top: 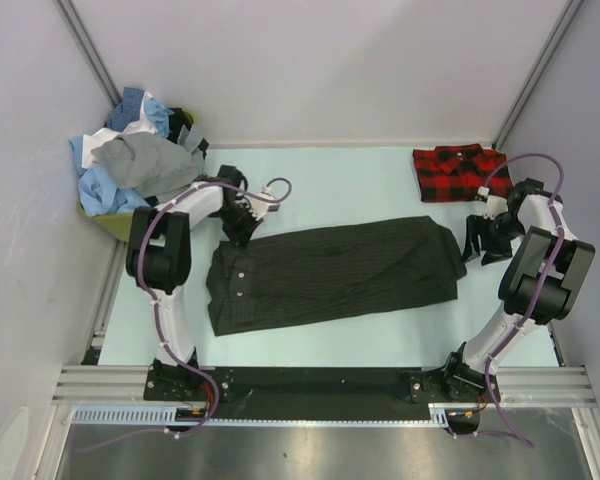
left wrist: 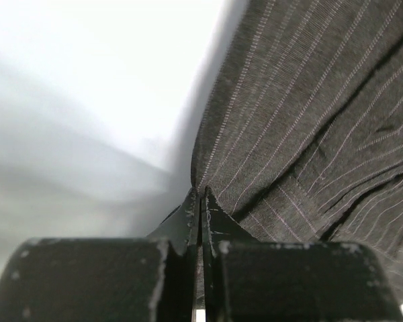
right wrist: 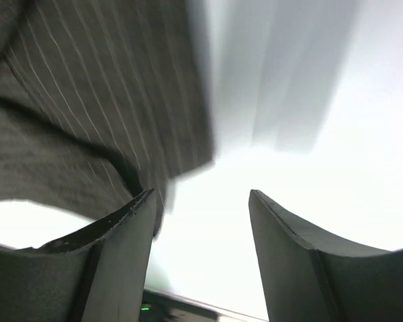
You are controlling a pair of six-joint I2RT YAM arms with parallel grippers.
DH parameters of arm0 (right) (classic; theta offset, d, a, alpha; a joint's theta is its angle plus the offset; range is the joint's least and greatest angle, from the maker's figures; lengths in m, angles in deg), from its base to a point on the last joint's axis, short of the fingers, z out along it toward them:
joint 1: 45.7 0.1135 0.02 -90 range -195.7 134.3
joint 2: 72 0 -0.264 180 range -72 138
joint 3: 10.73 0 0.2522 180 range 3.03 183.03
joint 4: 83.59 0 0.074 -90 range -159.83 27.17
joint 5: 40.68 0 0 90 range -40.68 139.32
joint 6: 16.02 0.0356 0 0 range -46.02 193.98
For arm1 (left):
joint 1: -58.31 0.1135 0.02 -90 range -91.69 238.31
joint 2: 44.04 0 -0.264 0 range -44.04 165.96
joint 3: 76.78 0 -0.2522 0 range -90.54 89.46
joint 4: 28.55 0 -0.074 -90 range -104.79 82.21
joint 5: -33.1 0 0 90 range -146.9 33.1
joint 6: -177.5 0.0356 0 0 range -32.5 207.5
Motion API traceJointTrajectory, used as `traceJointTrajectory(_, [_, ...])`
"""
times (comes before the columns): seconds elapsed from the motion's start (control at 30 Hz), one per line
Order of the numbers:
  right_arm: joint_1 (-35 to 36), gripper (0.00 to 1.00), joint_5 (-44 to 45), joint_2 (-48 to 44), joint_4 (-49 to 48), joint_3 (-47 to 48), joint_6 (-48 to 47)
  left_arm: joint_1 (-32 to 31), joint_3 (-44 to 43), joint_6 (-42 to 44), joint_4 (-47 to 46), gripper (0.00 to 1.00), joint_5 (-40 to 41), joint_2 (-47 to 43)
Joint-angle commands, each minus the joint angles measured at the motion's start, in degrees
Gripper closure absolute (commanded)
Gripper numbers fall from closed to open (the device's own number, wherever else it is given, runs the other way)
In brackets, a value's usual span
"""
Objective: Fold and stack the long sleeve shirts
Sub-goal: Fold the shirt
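Now the left gripper point(top: 242, 232) pinches the far-left edge of the charcoal shirt point(top: 340, 270), jaws shut (shirt lying flat); the right gripper point(top: 477, 245) stands open, empty, beside its right end.

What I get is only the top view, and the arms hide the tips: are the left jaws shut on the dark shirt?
Observer: Yes. In the left wrist view the left jaws are shut on the dark shirt's edge.
Operator: And the right jaws?
Observer: Open, with nothing between them. The shirt's edge sits just beside one finger.
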Motion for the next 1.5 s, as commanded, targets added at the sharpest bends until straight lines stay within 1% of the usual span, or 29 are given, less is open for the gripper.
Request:
traceJointTrajectory(0.0, [-0.4, 0.38, -9.8, -0.6, 1.4, -0.7, 5.0, 6.5, 5.2, -2.7, 3.0, 1.0, 3.2, -2.0])
traceJointTrajectory(0.13, [0.7, 0.4, -12.7, 1.2, -1.5, -5.2, 11.4, 8.5, 8.6, -4.4, 2.8, 1.0, 2.6, -3.6])
traceJointTrajectory(0.27, [0.7, 0.41, -17.1, 3.6, -2.5, -9.5, 14.8, 9.0, 9.6, -5.2, 2.7, 1.0, 2.4, -5.1])
traceJointTrajectory(0.4, [1.1, 0.4, -22.1, 4.9, -6.5, -12.3, 17.2, 9.1, 10.5, -5.6, 2.7, 1.0, 2.3, -6.0])
traceJointTrajectory(0.47, [2.3, 0.42, -22.2, 5.7, -7.9, -12.4, 17.5, 9.3, 11.0, -5.7, 2.7, 1.0, 2.2, -6.3])
traceJointTrajectory(0.5, [2.8, 0.46, -21.2, 6.5, -9.6, -12.4, 17.6, 9.3, 11.4, -5.9, 2.4, 1.0, 2.3, -6.4])
traceJointTrajectory(0.53, [3.2, 0.57, -20.8, 7.1, -10.7, -12.1, 17.8, 9.4, 11.6, -6.0, 2.5, 1.0, 2.3, -6.5])
traceJointTrajectory(0.57, [3.7, 0.67, -20.3, 7.6, -12.0, -11.7, 18.3, 9.6, 11.8, -6.2, 2.5, 1.0, 2.3, -6.7])
traceJointTrajectory(0.6, [4.6, 0.77, -19.7, 8.2, -13.3, -9.9, 19.3, 9.7, 12.2, -6.2, 2.5, 1.0, 2.3, -7.0])
traceJointTrajectory(0.63, [5.2, 0.93, -19.5, 9.9, -13.8, -8.6, 19.8, 9.7, 12.4, -6.3, 2.5, 1.0, 2.2, -7.2])
traceJointTrajectory(0.67, [5.9, 1.0, -19.0, 10.6, -14.1, -7.2, 20.3, 10.2, 12.5, -6.5, 2.5, 1.0, 2.2, -7.4])
traceJointTrajectory(0.87, [13.4, 1.0, -10.1, 18.2, -16.7, 8.4, 21.8, 11.6, 14.5, -7.3, 2.4, 1.0, 2.4, -9.0])
traceJointTrajectory(0.9, [15.1, 1.0, -8.9, 19.7, -16.5, 14.1, 21.8, 11.7, 14.7, -7.5, 2.4, 1.0, 2.4, -9.6])
traceJointTrajectory(0.93, [15.9, 1.0, -6.2, 23.1, -16.0, 17.2, 21.8, 11.7, 15.0, -7.7, 2.3, 1.0, 2.5, -9.9])
traceJointTrajectory(0.97, [16.5, 1.0, -5.4, 24.7, -14.3, 20.0, 21.6, 11.7, 15.7, -8.2, 2.3, 1.0, 2.3, -10.4])
traceJointTrajectory(1.0, [17.4, 1.0, -4.7, 26.5, -13.9, 23.2, 20.1, 11.7, 16.1, -8.4, 2.3, 1.0, 2.2, -10.9])
traceJointTrajectory(1.03, [18.0, 1.0, -3.2, 29.0, -13.6, 28.3, 19.3, 11.7, 16.7, -8.7, 2.3, 1.0, 1.9, -12.1])
traceJointTrajectory(1.1, [19.1, 1.0, -2.2, 32.1, -12.7, 34.4, 17.4, 11.7, 18.8, -8.8, 2.5, 1.0, 0.0, -13.6])
traceJointTrajectory(1.13, [20.3, 1.0, -1.1, 33.6, -11.7, 41.2, 15.4, 11.6, 19.6, -8.7, 2.6, 1.0, -0.8, -15.0])
traceJointTrajectory(1.17, [21.2, 1.0, -0.6, 37.2, -11.1, 44.6, 14.6, 11.5, 21.1, -8.2, 2.7, 1.0, -1.2, -15.7])
traceJointTrajectory(1.2, [21.9, 1.0, 0.0, 38.9, -10.8, 47.8, 14.0, 10.8, 21.8, -7.9, 2.7, 1.0, -2.1, -16.4])
traceJointTrajectory(1.23, [23.1, 1.0, 1.2, 41.0, -10.3, 54.8, 13.2, 10.3, 22.5, -7.7, 2.6, 1.0, -2.4, -17.1])
traceJointTrajectory(1.3, [23.2, 1.0, 2.1, 46.2, -10.6, 60.9, 13.1, 7.5, 24.4, -7.2, 2.7, 1.0, -1.3, -18.1])
traceJointTrajectory(1.33, [25.3, 1.0, 3.6, 47.6, -11.6, 63.1, 13.1, 6.4, 24.9, -7.2, 2.8, 1.0, -1.1, -18.2])
traceJointTrajectory(1.37, [25.7, 1.0, 4.2, 48.5, -12.7, 65.8, 13.1, 5.4, 25.8, -7.6, 2.8, 1.0, -0.9, -18.5])
traceJointTrajectory(1.43, [26.2, 1.0, 5.7, 49.7, -17.3, 65.3, 13.0, 3.2, 26.7, -8.1, 2.8, 1.0, -1.5, -18.7])
traceJointTrajectory(1.47, [26.8, 1.0, 6.1, 49.6, -18.9, 63.7, 12.5, 2.7, 27.3, -9.0, 2.8, 1.0, -1.7, -18.9])
